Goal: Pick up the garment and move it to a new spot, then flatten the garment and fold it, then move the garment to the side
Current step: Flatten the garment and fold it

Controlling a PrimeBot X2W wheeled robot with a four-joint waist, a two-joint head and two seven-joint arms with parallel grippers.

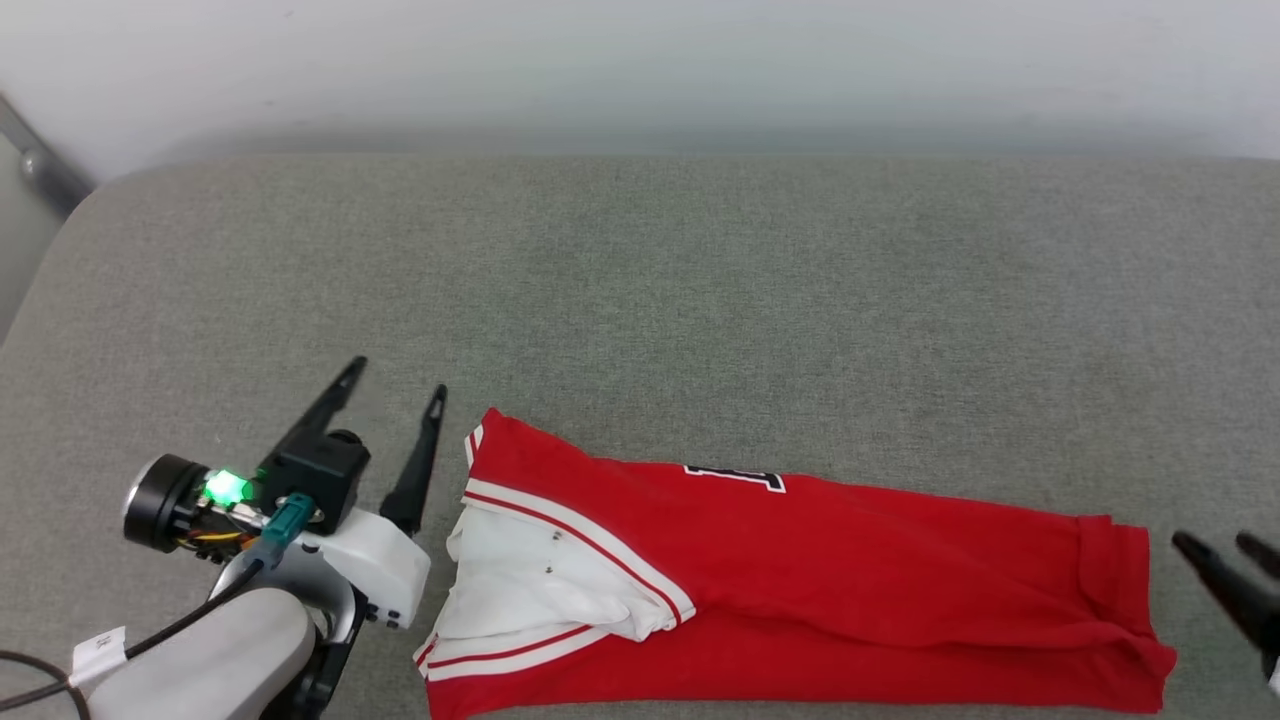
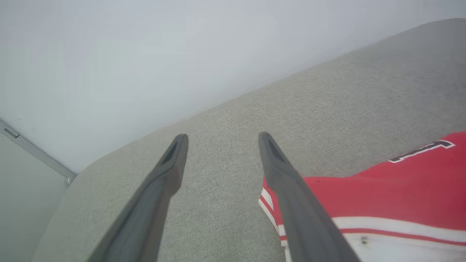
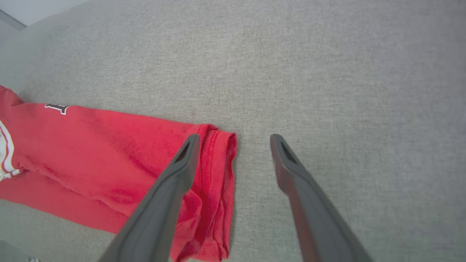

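Grey cushion (image 1: 700,280) broad beyond folded garment (image 1: 800,570)

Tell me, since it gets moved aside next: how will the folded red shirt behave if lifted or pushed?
Probably floppy: the garment lies in soft wrinkled layers, so lifted by one end it would likely sag and unfold. Pushed, it may bunch rather than slide on the textured grey surface. Thin fabric, so likely light.
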